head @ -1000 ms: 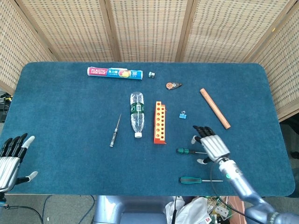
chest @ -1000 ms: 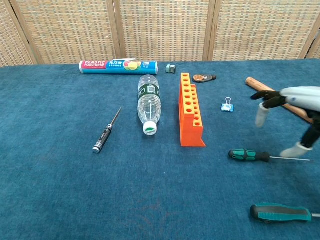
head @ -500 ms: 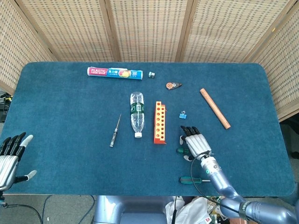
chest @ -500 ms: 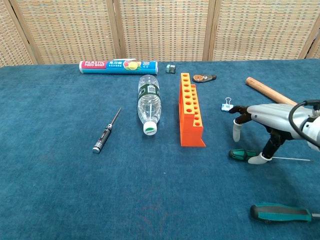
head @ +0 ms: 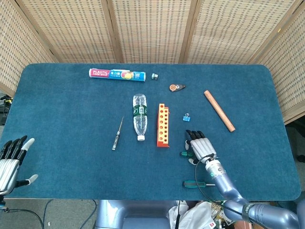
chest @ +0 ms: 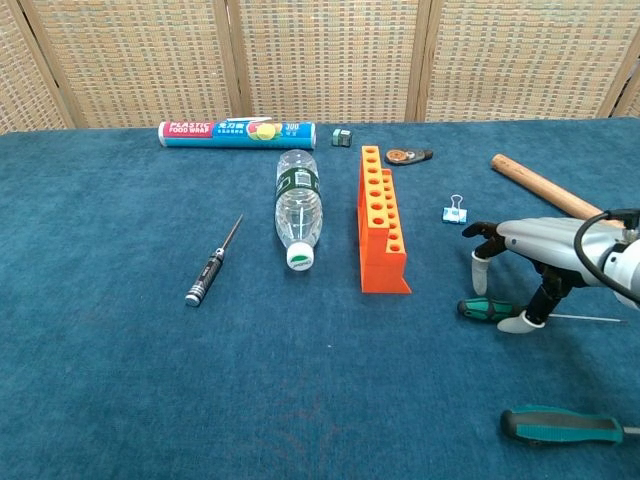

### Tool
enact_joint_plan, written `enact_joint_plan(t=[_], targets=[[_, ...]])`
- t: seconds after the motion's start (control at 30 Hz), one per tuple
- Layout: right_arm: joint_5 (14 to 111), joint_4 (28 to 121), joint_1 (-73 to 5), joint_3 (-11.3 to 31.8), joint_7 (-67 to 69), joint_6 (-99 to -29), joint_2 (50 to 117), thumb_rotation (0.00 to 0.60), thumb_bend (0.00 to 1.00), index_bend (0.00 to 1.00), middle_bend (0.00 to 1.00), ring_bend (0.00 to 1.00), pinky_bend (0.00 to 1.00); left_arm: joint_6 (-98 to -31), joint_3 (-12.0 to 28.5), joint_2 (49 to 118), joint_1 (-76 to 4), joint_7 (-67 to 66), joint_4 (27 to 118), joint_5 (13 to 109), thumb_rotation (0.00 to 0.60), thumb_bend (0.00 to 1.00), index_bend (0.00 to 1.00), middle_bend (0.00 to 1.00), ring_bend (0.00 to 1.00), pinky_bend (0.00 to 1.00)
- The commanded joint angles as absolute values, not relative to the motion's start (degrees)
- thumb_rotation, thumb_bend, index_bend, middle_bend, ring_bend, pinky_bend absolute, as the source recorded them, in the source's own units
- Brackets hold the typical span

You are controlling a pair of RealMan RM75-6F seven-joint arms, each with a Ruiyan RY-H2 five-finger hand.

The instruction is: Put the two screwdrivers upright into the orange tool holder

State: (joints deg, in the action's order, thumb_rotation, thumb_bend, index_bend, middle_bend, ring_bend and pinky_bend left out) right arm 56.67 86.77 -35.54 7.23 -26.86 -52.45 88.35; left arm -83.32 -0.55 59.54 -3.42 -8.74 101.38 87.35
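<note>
Our left hand (head: pixel 10 160) hovers at the surface's (head: pixel 71 157) left edge, fingers apart and empty. The orange holder (chest: pixel 381 220) stands mid-surface. To its right, our right hand (chest: pixel 535 243) arches over one screwdriver (chest: pixel 488 309), fingers spread, not clamped. The other screwdriver (chest: pixel 562 425) lies nearer us.

I see two green-handled screwdrivers (chest: pixel 490 309) (chest: pixel 560 425) lying flat, right of the orange tool holder (chest: pixel 380 232), which stands with empty holes.
</note>
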Motion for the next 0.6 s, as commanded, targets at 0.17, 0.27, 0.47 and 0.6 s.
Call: enact_joint_plan(t=[0.17,0.27,0.47,0.6], targets=[[55.35,85.80,-36.37,7.02,-27.45,-52.44,89.44,0.600,0.23,0.44,0.00,0.00,0.00,-83.54,-0.47,59.51,-3.40,-8.57,101.35,87.23,0.600,0.00,0.00,0.00,0.00,0.00],[53.93,85.49,-36.73,7.03,-27.94,-52.21,89.84,0.600,0.25,0.45,0.00,0.00,0.00,-83.60,-0.42,59.42,-3.38,-8.31,101.33,87.09,0.600,0.00,0.00,0.00,0.00,0.00],[52.47,85.31,-37.13,6.80,-28.75,-52.18,89.88,0.600,0.26,0.46,0.00,0.00,0.00,-83.59,-0.36,59.27,-3.40,-7.95,101.27,86.90,0.600,0.00,0.00,0.00,0.00,0.00],[51.37,85.75,-37.34,6.78,-28.39,-51.81,89.41,0.600,0.26,0.47,0.00,0.00,0.00,-83.55,-0.38,59.25,-3.44,-7.91,101.26,86.88,0.600,0.00,0.00,0.00,0.00,0.00]])
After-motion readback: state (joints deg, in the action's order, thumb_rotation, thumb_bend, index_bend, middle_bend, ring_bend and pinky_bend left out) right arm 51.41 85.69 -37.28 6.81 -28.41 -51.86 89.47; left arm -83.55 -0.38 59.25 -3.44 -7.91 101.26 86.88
